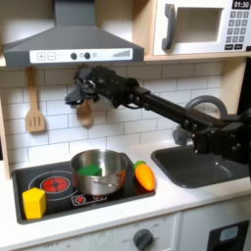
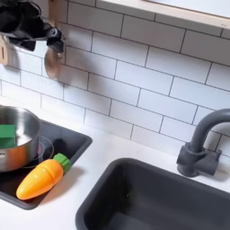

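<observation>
My black gripper (image 1: pixel 74 95) hangs high at the tiled back wall, just under the range hood (image 1: pixel 74 44), in the first exterior view. In the second exterior view the gripper (image 2: pixel 36 34) sits in the top left corner. Its fingers are a dark mass, and the gap between them is not readable. A wooden spoon (image 1: pixel 85 113) hangs on the wall right below it, also seen as the spoon (image 2: pixel 51 61) beneath the gripper. Under it on the stove (image 1: pixel 59 201) stands a steel pot (image 1: pixel 98 173) with a green item (image 2: pixel 6 133) inside.
An orange toy carrot (image 1: pixel 144 175) lies right of the pot, and a yellow block (image 1: pixel 34 203) sits on the stove's front left. A wooden spatula (image 1: pixel 35 113) hangs at the left. The sink (image 2: pixel 171 193), faucet (image 2: pixel 202 144) and microwave (image 1: pixel 201 26) are to the right.
</observation>
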You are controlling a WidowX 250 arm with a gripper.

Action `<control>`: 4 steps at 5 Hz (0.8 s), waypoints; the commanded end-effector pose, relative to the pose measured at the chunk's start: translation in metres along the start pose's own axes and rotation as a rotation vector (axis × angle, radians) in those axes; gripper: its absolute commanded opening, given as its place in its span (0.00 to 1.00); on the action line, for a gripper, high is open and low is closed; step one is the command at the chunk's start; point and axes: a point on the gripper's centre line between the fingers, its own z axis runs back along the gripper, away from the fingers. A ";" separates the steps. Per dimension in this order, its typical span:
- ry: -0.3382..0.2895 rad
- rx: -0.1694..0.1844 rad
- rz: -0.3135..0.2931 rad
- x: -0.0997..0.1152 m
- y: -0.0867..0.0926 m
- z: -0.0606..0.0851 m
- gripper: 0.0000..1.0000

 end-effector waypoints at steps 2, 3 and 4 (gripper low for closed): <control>-0.005 0.000 -0.003 0.001 -0.004 -0.004 1.00; -0.016 -0.004 0.000 0.006 -0.006 -0.006 1.00; -0.010 -0.016 -0.011 0.005 -0.015 -0.015 1.00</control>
